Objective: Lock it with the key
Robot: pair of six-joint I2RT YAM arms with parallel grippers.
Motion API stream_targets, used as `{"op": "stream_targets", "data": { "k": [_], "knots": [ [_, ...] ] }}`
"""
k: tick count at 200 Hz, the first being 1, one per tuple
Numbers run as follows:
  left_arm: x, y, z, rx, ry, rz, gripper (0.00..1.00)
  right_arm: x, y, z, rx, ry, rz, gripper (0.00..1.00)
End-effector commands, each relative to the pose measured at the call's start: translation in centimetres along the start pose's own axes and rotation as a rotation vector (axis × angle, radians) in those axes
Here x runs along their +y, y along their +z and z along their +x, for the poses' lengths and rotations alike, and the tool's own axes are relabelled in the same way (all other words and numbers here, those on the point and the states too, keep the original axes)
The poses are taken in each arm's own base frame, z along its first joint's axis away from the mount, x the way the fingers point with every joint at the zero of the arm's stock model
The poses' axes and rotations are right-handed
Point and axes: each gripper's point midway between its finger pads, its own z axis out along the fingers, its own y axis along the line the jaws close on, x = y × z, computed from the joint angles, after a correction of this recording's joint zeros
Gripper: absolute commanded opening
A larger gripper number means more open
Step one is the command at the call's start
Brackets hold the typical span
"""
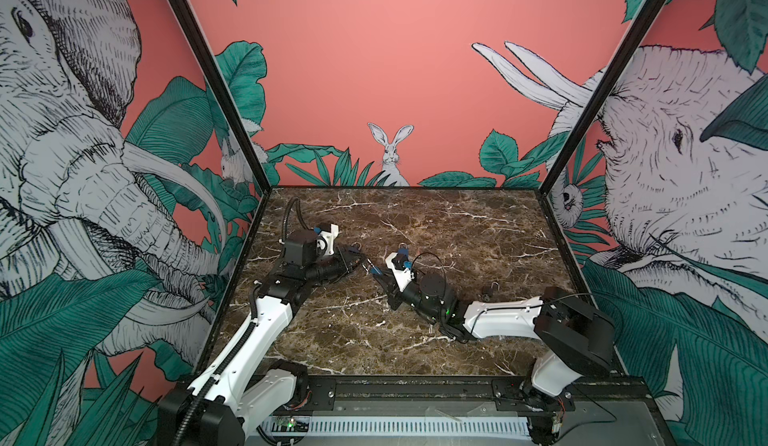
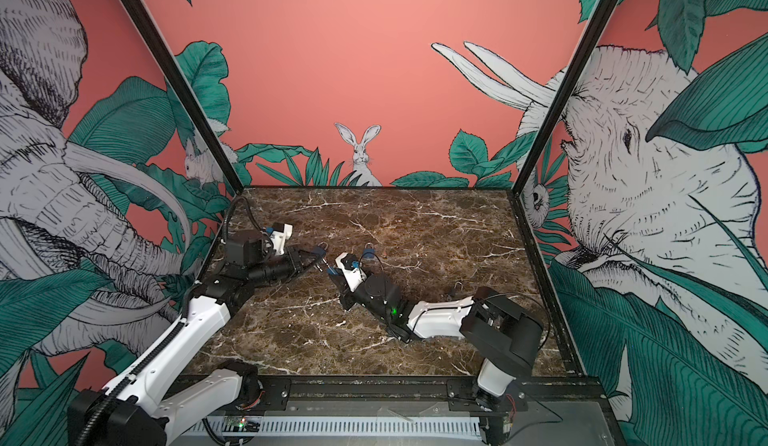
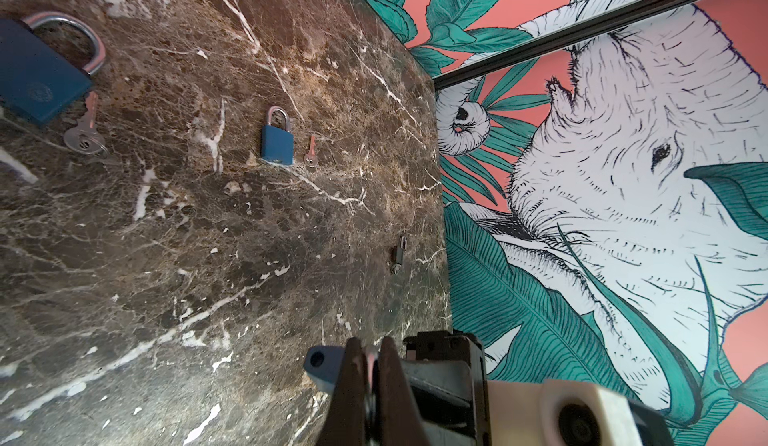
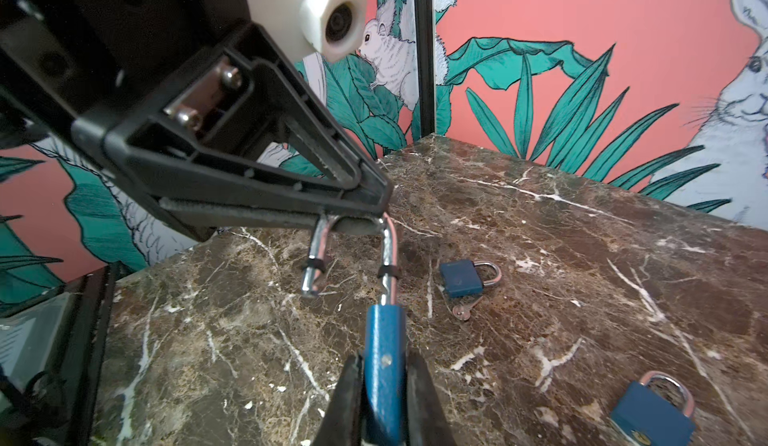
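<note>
Blue padlock [image 4: 384, 340] spans left gripper [image 4: 353, 223] and right gripper [image 4: 385, 394], far from table [image 4: 582, 257] edges.

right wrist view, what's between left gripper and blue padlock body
The shackle, in the right wrist view: left gripper pinches its bend, one leg enters the padlock body.

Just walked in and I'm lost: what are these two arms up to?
The right gripper clamps the body of a blue padlock, while the left gripper pinches the top of its shackle. The shackle is open, one leg out of the body. Other padlocks lie on the marble table.
</note>
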Motion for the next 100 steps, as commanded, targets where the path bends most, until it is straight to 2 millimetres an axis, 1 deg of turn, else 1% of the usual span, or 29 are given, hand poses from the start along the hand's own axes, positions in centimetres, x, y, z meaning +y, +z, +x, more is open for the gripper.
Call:
{"op": "stream_targets", "data": {
  "k": [1,9,10,12,28,60,80,100],
  "knots": [
    [-1.7,-0.6,-0.4,-0.021,0.063,0.069,0.0,-0.1,-0.3,-2.3,-0.036,0.156,-0.082,0.01],
    [-1.7,-0.5,-0.3,-0.024,0.078,0.084,0.0,-0.4,-0.3,-2.3,-0.022,0.218,-0.107,0.01],
    [-1.8,-0.5,-0.3,-0.025,0.082,0.087,0.0,-0.4,-0.6,-3.1,-0.037,0.223,-0.114,0.01],
    [-1.7,-0.5,-0.4,-0.029,0.085,0.09,0.0,-0.3,-0.8,-3.7,-0.048,0.236,-0.122,0.01],
    [-1.9,-0.4,-0.4,-0.047,0.129,0.125,0.0,-0.2,-1.6,-5.4,-0.043,0.318,-0.175,0.0],
    [-1.9,0.2,-0.3,-0.069,0.212,0.184,0.0,-0.3,-2.7,-6.4,0.118,0.483,-0.215,0.0],
    [-2.0,0.5,-0.3,-0.079,0.253,0.226,0.0,-0.9,-3.7,-7.6,0.118,0.599,-0.239,0.0],
    [-2.4,0.7,-0.2,-0.09,0.281,0.281,0.0,-2.0,-4.5,-8.0,0.108,0.721,-0.241,0.0]
  ]
}}
